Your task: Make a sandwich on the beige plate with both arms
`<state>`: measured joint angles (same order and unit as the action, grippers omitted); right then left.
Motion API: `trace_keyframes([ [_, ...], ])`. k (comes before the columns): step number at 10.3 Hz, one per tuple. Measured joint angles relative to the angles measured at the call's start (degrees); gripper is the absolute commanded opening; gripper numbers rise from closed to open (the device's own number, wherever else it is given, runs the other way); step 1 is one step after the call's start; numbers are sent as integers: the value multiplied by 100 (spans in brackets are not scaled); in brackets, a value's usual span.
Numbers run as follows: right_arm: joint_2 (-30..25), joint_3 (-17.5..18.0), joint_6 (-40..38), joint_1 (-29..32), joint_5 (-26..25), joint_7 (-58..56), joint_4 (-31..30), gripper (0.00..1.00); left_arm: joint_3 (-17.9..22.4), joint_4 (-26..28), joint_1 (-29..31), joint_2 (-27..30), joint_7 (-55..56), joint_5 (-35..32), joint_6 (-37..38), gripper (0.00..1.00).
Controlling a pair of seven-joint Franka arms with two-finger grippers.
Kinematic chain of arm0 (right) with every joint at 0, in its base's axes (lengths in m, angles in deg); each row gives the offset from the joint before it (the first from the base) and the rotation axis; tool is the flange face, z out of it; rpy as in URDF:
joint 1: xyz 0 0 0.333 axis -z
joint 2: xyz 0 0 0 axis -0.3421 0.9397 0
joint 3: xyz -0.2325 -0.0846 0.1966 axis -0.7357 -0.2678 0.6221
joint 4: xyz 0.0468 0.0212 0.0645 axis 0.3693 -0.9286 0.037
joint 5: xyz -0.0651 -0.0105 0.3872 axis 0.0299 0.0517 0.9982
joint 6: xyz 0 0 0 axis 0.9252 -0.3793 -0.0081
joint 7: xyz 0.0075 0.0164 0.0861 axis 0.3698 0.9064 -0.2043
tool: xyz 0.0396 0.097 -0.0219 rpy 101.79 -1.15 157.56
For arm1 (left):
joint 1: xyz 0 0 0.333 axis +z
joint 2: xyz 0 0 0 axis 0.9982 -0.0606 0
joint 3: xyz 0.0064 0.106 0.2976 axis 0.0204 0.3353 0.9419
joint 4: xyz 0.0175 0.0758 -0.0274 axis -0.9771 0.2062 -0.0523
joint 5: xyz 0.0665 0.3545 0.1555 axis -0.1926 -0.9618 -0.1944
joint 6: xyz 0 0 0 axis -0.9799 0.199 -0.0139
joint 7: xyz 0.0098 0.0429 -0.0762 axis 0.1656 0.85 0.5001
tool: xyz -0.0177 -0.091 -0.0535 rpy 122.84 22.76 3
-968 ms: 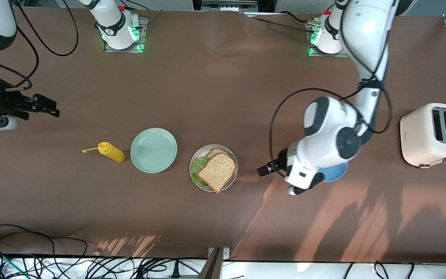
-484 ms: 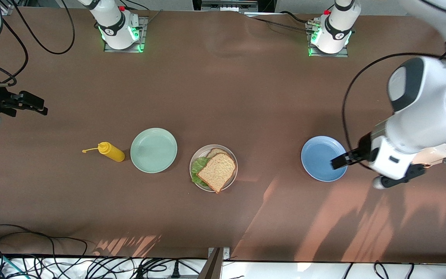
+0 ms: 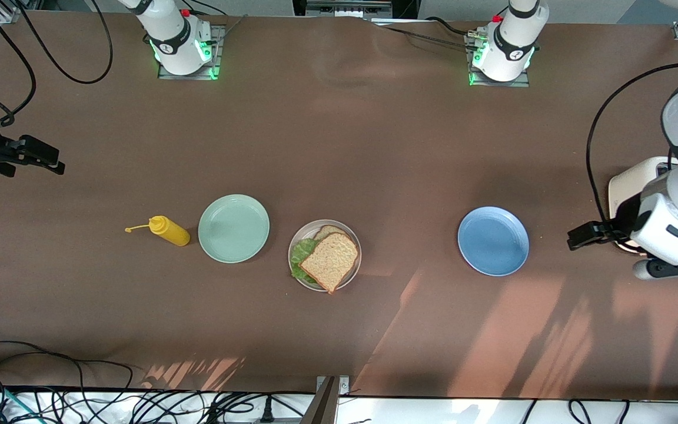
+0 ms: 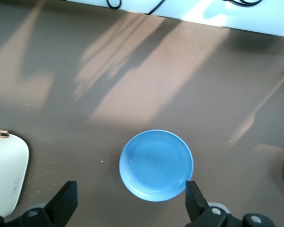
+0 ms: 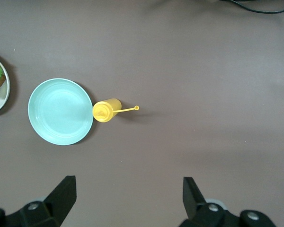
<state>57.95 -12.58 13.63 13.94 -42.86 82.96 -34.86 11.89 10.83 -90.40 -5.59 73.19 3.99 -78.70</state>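
From the front view you see the sandwich (image 3: pixel 328 259) assembled on the beige plate (image 3: pixel 353 237) in the middle of the table, a slice of toast on top and lettuce (image 3: pixel 300 254) showing at the edge toward the right arm's end. The mint-green plate (image 3: pixel 233 228) sits just beside it toward that end, with the yellow squeeze bottle (image 3: pixel 168 230) next along, and the blue plate (image 3: pixel 493 240) lies well apart toward the left arm's end. The left gripper (image 3: pixel 586 235) hangs in the air between the blue plate and the toaster (image 3: pixel 621 187), and the right gripper (image 3: pixel 36 154) hangs over bare table at its own end. In the left wrist view your left gripper's fingers (image 4: pixel 195 201) are spread wide and hold nothing, the blue plate showing between them. In the right wrist view the right gripper's fingers (image 5: pixel 191 192) are likewise spread wide and empty over the table, with the mint-green plate, the bottle and a sliver of the beige plate in sight.
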Motion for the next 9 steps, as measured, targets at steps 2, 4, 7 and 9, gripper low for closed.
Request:
trace_keyframes([
  [2, 0, -92, 0, 1, 0, -1, 1, 100, 172, 2, 109, 0, -270, -122, 0, 100],
  [4, -1, -97, 0, -4, 0, -1, 9, 100, 216, 2, 252, 0, -443, -129, 0, 100],
  [7, -2, -143, -41, -8, -7, -1, 35, 100, 220, 3, 400, 4, -458, -129, 0, 100],
  [9, -2, -140, -214, -59, -138, -1, 50, 100, 216, 3, 469, 26, -470, -130, 1, 100],
])
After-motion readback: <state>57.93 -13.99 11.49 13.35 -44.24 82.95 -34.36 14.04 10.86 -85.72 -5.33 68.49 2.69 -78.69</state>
